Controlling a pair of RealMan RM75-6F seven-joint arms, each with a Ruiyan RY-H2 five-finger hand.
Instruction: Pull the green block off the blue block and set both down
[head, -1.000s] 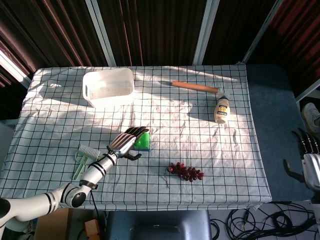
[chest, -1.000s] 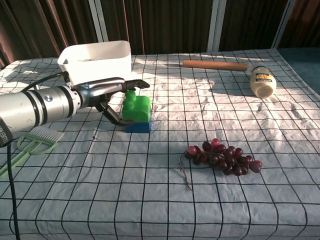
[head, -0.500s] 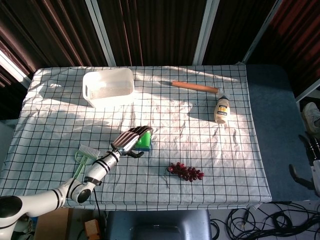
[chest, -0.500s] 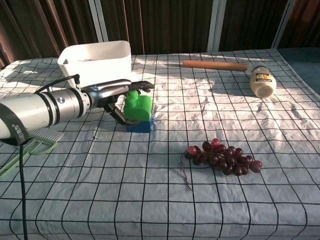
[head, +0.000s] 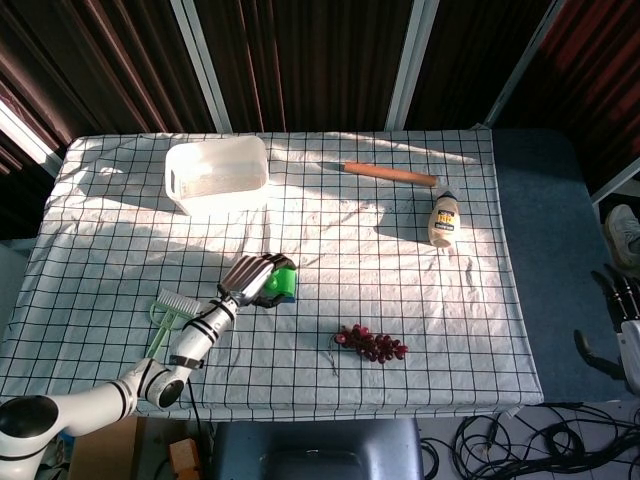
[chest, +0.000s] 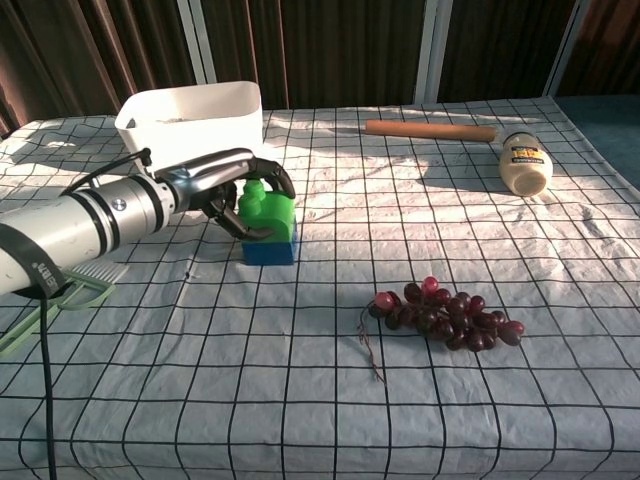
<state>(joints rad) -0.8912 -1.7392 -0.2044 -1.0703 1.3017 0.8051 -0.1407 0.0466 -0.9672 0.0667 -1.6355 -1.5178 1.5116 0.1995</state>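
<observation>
A green block (chest: 268, 212) sits stacked on a blue block (chest: 270, 250) on the checked cloth, near the table's middle left. My left hand (chest: 228, 186) has its fingers curled over the green block's top and its thumb against the near side, gripping it. In the head view the same left hand (head: 250, 280) covers part of the green block (head: 285, 283); the blue block is barely visible there. My right hand (head: 622, 325) hangs off the table at the far right edge, fingers apart, holding nothing.
A bunch of red grapes (chest: 450, 315) lies right of the blocks. A white bin (chest: 190, 122) stands behind my left hand. A wooden rolling pin (chest: 430, 130) and a bottle (chest: 525, 163) lie at the back right. A green brush (chest: 65, 290) lies at the left.
My left hand's fingers have curled down from stretched flat beside the green block to wrapped around it. The right hand has barely moved at the frame edge.
</observation>
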